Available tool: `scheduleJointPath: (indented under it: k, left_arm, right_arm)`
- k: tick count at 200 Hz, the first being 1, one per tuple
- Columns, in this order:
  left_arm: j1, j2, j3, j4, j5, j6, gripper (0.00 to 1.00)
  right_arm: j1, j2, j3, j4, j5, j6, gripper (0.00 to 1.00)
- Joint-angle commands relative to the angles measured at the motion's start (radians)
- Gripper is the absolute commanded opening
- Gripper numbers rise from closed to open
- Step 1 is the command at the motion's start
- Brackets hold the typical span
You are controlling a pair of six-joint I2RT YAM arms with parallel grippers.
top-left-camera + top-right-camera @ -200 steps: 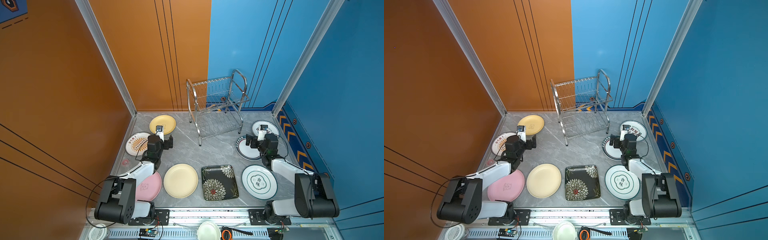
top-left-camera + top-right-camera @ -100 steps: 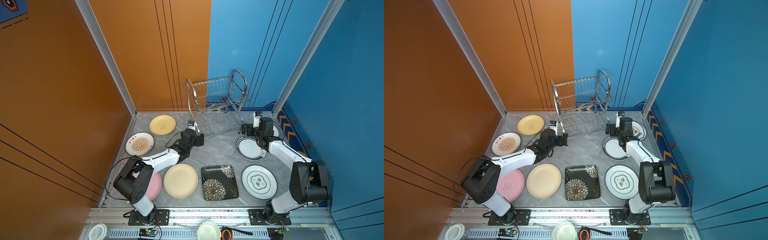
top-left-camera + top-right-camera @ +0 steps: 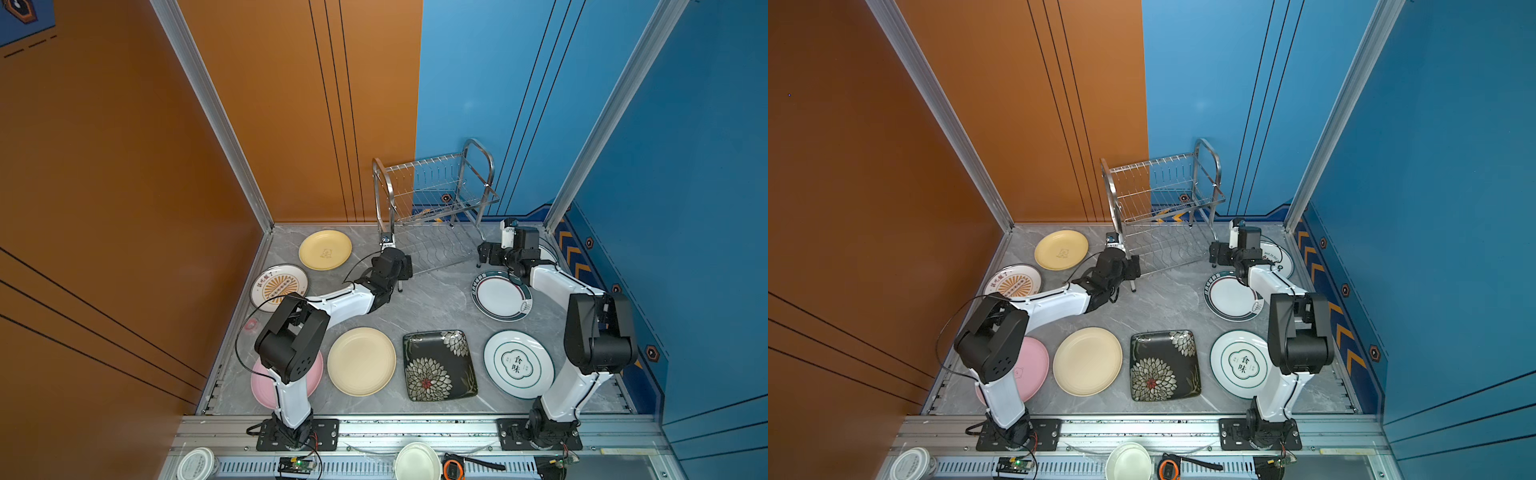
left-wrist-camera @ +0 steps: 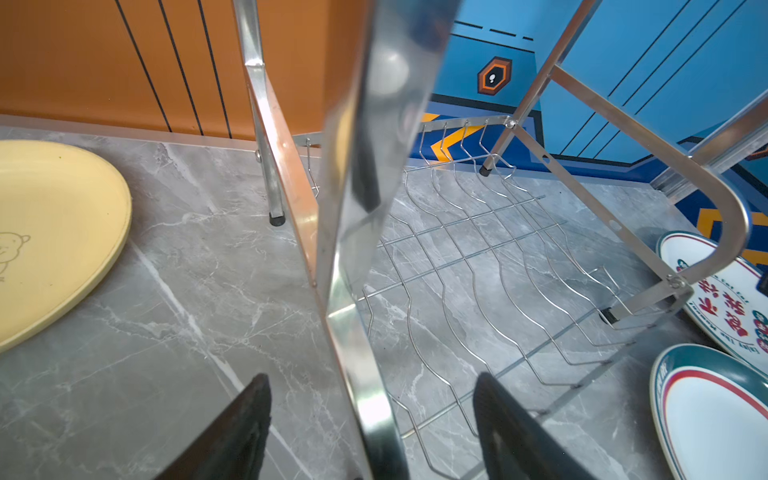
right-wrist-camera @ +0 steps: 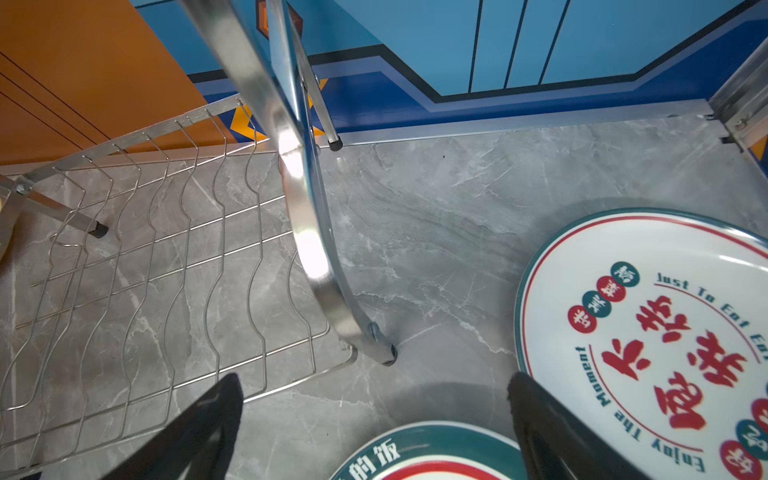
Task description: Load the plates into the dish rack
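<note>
Left end effector (image 4: 371, 380) is straddling the front left leg (image 4: 357, 291) of the dish rack (image 3: 432, 195). Its fingers are standing apart with a gap on either side of the steel tube, so nothing is being gripped. Right end effector (image 5: 374, 378) is hovering spread wide just short of the rack's front right leg (image 5: 316, 270), also holding nothing. The pairing suggests that the arms are preparing to steady or shift the rack before any loading.

The rack is standing at the back of the desk (image 3: 436, 303) with both tiers bare. All the plates are lying flat around it:
- The yellow plate (image 3: 325, 249) and the red-lettered plate (image 5: 648, 324) are sitting just beside its two ends.
- The sunburst plate (image 3: 279, 287) is resting by the desk's left edge, and the green-rimmed plate (image 3: 500, 296) near the rack's front right corner.
- The pink plate (image 3: 1030, 365), the cream plate (image 3: 360, 360), the black floral plate (image 3: 438, 365) and a character-marked white plate (image 3: 518, 364) are waiting in a row well in front of it.
</note>
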Motion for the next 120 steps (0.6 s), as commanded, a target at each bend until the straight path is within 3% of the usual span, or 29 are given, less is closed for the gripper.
scheduleJointPath:
  k: [1, 62, 120]
  left_arm:
    - [0.014, 0.015, 0.023, -0.016, -0.051, -0.023, 0.70]
    - [0.028, 0.026, 0.007, -0.028, -0.065, -0.055, 0.52]
    - [0.037, 0.060, 0.025, -0.029, -0.045, -0.083, 0.40]
  right_arm:
    - [-0.005, 0.042, 0.068, -0.009, -0.048, 0.016, 1.00]
    - [0.007, 0.169, 0.209, -0.022, -0.079, -0.005, 0.95]
    - [0.028, 0.235, 0.288, -0.060, -0.105, -0.019, 0.79]
